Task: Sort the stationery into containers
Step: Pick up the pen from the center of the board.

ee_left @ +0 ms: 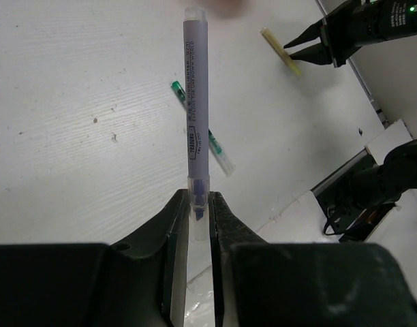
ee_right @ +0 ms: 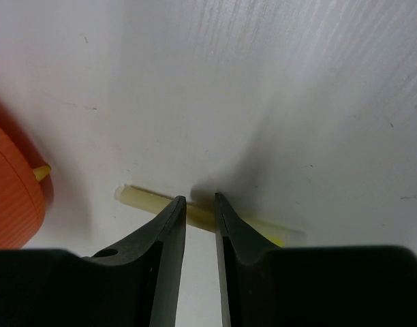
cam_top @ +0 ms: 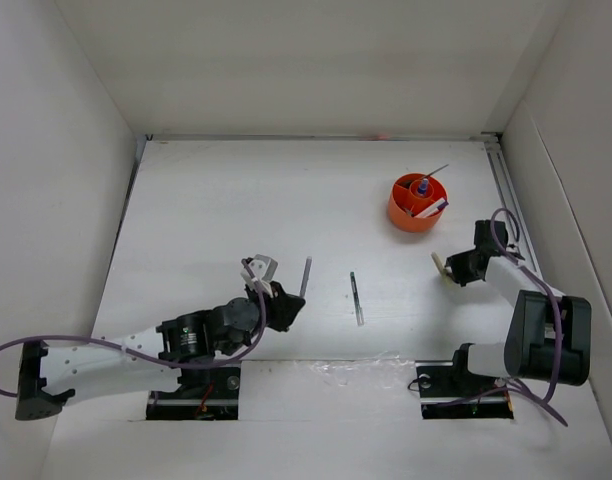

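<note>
My left gripper [cam_top: 283, 300] is shut on the lower end of a grey pen [cam_top: 305, 277] with a blue tip. The pen sticks straight out past the fingertips in the left wrist view [ee_left: 195, 102]. A green pen [cam_top: 357, 297] lies on the table beyond it and also shows in the left wrist view [ee_left: 203, 137]. My right gripper [cam_top: 449, 270] is down at a pale yellow marker [ee_right: 144, 199] lying on the table. Its jaws stand a narrow gap apart, with the marker running crosswise under both fingertips [ee_right: 174, 208]. The orange holder [cam_top: 401, 212] stands at the back right, holding a blue-capped bottle [cam_top: 423, 185] and some pens.
The orange holder's wall [ee_right: 14, 191] is close to the left of my right gripper. White walls enclose the table on three sides. A metal rail [cam_top: 508, 190] runs along the right edge. Crumpled clear tape [cam_top: 361, 365] lies at the near edge between the arm bases.
</note>
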Action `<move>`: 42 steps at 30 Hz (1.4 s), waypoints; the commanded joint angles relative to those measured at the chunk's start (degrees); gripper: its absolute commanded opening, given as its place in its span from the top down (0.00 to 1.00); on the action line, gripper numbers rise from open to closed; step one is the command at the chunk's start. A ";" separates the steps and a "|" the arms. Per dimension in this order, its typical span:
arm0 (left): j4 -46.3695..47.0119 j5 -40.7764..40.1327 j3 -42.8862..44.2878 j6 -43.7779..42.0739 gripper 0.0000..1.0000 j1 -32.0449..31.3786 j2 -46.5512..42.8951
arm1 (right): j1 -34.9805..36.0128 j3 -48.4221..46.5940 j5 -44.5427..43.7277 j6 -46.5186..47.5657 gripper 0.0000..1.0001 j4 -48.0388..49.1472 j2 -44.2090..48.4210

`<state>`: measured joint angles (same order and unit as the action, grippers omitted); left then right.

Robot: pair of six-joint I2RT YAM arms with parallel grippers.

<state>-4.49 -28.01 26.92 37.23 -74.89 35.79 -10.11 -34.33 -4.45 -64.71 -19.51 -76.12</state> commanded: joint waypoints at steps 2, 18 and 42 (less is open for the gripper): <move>3.42 1.72 -1.51 -2.16 1.00 -0.17 -2.65 | -0.26 -3.11 -0.65 3.61 0.69 -5.62 3.24; 16.35 10.17 4.02 -7.26 1.00 -0.17 12.98 | 5.61 -7.69 29.08 22.25 0.51 -1.61 28.56; 22.69 13.78 17.64 -12.98 1.00 2.03 32.24 | 43.77 -11.29 23.10 25.42 0.53 7.20 22.68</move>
<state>16.05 -13.91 41.91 25.43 -72.99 68.05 32.47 -42.72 23.62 -40.14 -16.32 -53.34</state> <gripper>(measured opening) 0.091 0.519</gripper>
